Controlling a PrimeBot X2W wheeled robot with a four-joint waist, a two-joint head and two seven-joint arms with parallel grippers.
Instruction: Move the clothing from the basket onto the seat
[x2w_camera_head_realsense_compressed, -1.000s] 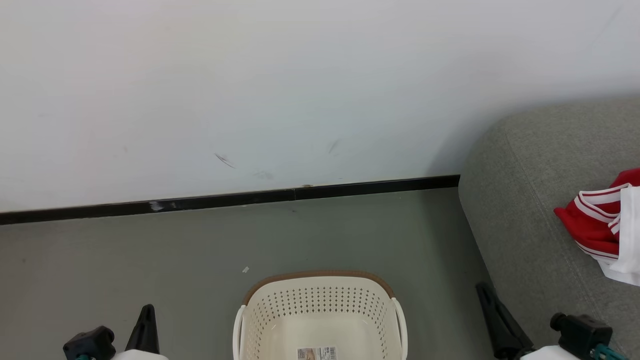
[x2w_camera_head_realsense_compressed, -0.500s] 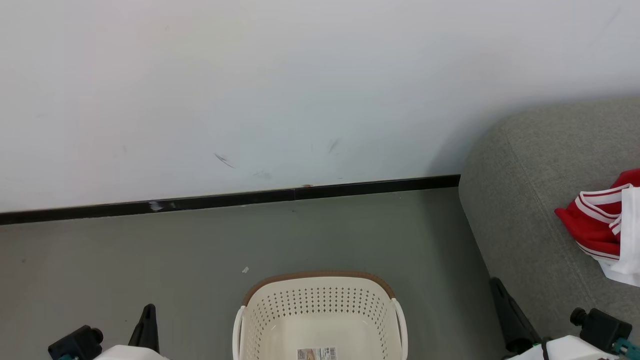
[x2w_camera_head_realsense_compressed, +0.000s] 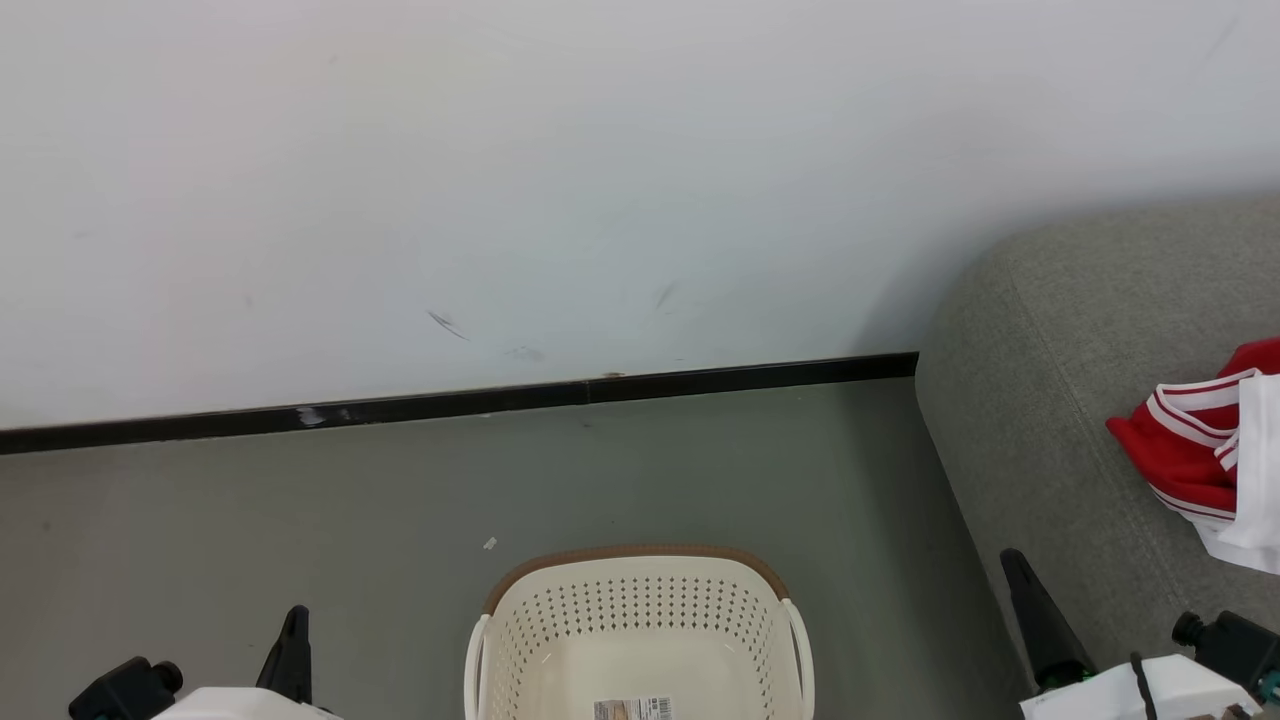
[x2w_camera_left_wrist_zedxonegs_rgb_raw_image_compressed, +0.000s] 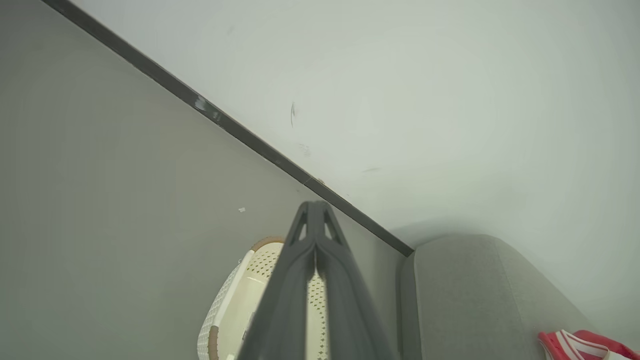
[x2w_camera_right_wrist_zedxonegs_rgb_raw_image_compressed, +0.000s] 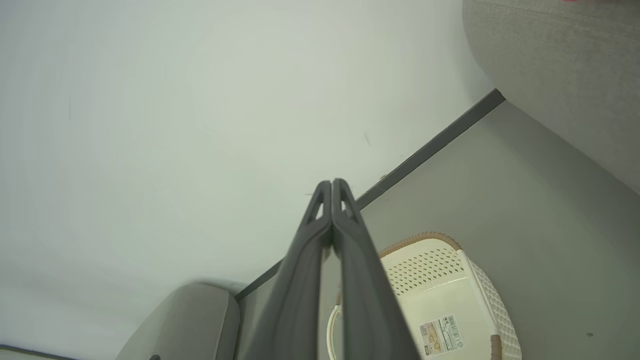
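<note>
The red jersey (x2w_camera_head_realsense_compressed: 1195, 455) with white panels and striped trim lies crumpled on the grey sofa (x2w_camera_head_realsense_compressed: 1060, 400) at the right edge of the head view; a corner of the jersey (x2w_camera_left_wrist_zedxonegs_rgb_raw_image_compressed: 575, 345) also peeks in at the bottom right of the left wrist view. The cream perforated basket (x2w_camera_head_realsense_compressed: 640, 600) stands on the floor at bottom centre, holding nothing but its paper label (x2w_camera_head_realsense_compressed: 633, 708). My left gripper (x2w_camera_head_realsense_compressed: 293, 625) is shut at the lower left, left of the basket. My right gripper (x2w_camera_head_realsense_compressed: 1015, 565) is shut at the lower right, beside the sofa's front edge, with nothing in it.
A white wall (x2w_camera_head_realsense_compressed: 600, 180) with a black skirting strip (x2w_camera_head_realsense_compressed: 450, 402) runs behind the basket. Grey floor (x2w_camera_head_realsense_compressed: 250, 520) spreads to the left. A second grey rounded cushion (x2w_camera_right_wrist_zedxonegs_rgb_raw_image_compressed: 185, 320) shows at the bottom of the right wrist view.
My right gripper has slid to the right along the sofa's front. The left gripper has shifted a little to the left. Jersey and basket have stayed put.
</note>
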